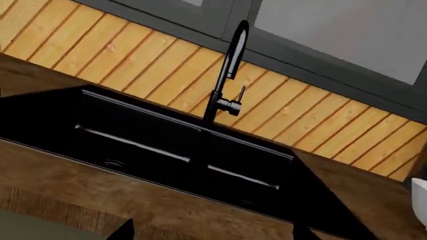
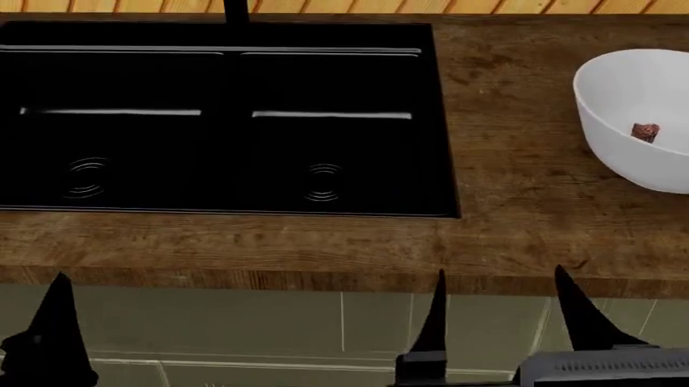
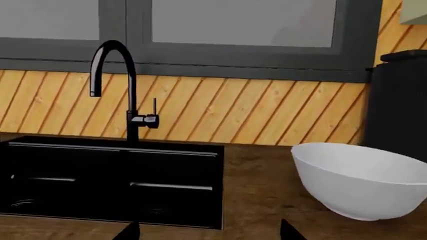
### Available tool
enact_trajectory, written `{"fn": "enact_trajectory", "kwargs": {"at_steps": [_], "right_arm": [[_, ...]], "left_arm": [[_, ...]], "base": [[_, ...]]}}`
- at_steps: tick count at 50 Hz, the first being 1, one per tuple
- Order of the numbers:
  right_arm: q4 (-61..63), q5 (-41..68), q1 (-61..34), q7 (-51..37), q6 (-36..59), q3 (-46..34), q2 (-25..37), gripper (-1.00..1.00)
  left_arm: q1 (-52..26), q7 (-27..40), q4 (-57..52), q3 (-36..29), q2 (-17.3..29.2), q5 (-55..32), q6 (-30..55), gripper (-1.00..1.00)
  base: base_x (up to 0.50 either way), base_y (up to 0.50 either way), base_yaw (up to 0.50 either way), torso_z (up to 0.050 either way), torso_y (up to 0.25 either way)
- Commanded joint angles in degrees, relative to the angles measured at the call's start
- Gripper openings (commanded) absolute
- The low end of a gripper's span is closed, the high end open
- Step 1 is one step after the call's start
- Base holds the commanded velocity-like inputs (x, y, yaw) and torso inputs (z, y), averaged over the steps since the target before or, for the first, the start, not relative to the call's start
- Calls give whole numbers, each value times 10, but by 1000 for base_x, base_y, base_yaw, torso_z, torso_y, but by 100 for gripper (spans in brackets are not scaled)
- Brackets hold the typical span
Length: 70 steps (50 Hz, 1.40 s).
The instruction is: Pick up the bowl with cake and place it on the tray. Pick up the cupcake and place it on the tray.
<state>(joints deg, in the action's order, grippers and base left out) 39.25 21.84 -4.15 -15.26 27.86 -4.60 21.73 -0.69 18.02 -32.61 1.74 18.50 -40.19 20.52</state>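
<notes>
Cake [image 2: 645, 132] visible only overhead; bowl [image 3: 360, 178]

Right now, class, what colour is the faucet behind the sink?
Black; the faucet shows best in the right wrist view.

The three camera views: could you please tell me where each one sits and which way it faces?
Head view: on the head, looking down over sink, countertop, bowl with cake; right gripper fingertips below.
Left wrist: near the left gripper, facing faucet; fingertip tips show.
Right wrist: facing bowl, faucet.
All share the sink.
</notes>
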Motion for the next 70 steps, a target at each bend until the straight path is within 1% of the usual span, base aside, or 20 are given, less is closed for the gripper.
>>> {"fn": "enact_trajectory", "kwargs": {"at_steps": [1,7,9,15,18,39,48,66,70], "right_arm": [[205,166,-47,-110,156,64,122,100],[202,201,-50,-135,152,66,141,100],[199,212,-52,-140,153,68,142,100],[200,226,-55,-151,149,67,158,100],[201,238,-57,-160,146,72,165,100],[195,248,-52,-184,125,50,182,100],[191,247,-52,-189,116,40,187,100],[193,254,-44,-201,101,35,199,100],[198,248,-36,-199,87,37,207,100]], "left_arm": [[-18,81,-188,79,90,-165,118,100],[-17,81,-181,67,82,-156,117,100],[-16,81,-183,63,83,-150,118,100],[-28,97,-188,61,83,-168,125,100],[-30,96,-188,56,84,-158,125,100],[-24,98,-191,53,90,-164,121,100],[-12,89,-174,45,82,-144,111,100],[-12,97,-180,40,86,-147,112,100],[-11,100,-180,41,87,-148,112,100]], "base": [[0,0,0,0,0],[0,-89,0,0,0],[0,-500,0,0,0],[0,-500,0,0,0],[0,-500,0,0,0],[0,-500,0,0,0],[0,-500,0,0,0],[0,-500,0,0,0],[0,-81,0,0,0]]}}
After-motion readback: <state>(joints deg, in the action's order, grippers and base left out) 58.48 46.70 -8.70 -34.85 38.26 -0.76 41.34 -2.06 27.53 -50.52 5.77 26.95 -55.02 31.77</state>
